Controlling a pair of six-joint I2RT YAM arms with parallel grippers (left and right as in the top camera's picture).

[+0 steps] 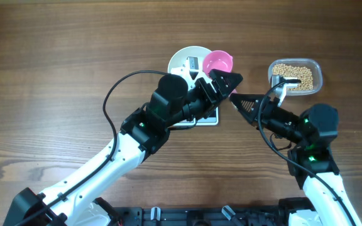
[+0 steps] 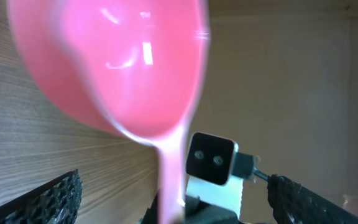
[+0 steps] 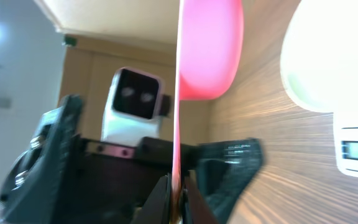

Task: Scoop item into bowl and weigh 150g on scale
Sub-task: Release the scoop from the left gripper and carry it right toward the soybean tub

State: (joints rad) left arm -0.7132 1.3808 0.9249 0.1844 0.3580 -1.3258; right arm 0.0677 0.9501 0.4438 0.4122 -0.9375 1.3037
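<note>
Bowl (image 1: 181, 61) seated on scale (image 1: 212, 119) for weighing, just right of centre. Left gripper (image 1: 226, 81) spread wide around pink scoop (image 1: 219, 61) handle, clamping nothing. Right gripper (image 1: 236, 99) pinched shut on that handle, bearing the scoop beside the bowl. Soybeans (image 1: 294, 74) waiting in clear tub (image 1: 318, 66), far right. Little room between grippers, more toward the tub.
</note>
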